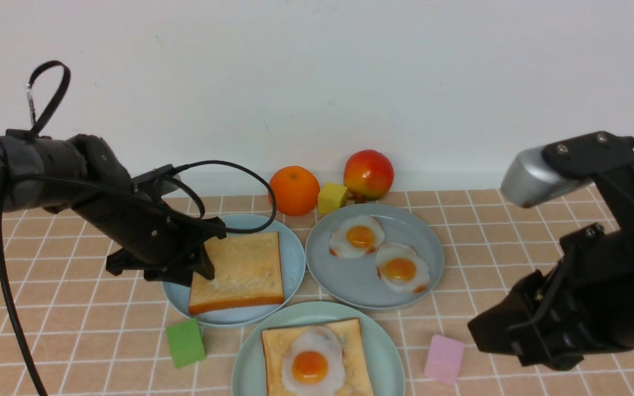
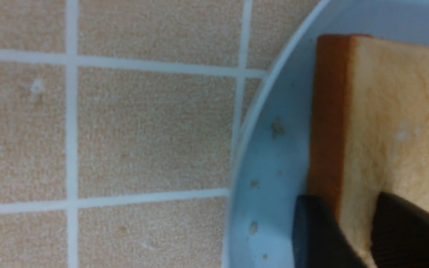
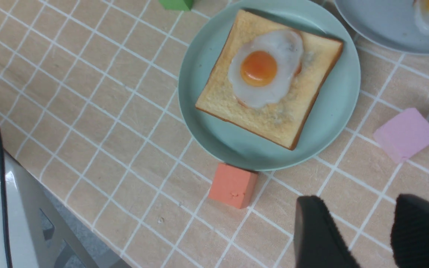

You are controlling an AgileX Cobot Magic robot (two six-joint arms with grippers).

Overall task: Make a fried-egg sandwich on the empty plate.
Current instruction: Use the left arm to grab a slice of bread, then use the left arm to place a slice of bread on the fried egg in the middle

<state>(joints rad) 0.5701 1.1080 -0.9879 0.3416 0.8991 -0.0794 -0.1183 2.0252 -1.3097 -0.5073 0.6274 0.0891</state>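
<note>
Left pincer (image 2: 352, 227): jaws straddle a crust edge of the loose toast slice (image 1: 242, 269), which lies flat on the sky-blue plate (image 1: 294, 258), just behind-left of the mint-green plate (image 1: 388, 352). Pinched or only bracketed, cannot tell.
Right pincer (image 3: 371, 238): jaws apart, empty, over the counter (image 3: 88, 111) right of the mint-green plate, near a pink block (image 3: 404, 134).
On the mint-green plate: base toast (image 3: 281, 123), fried egg (image 3: 263, 70) on top, uncovered.
</note>
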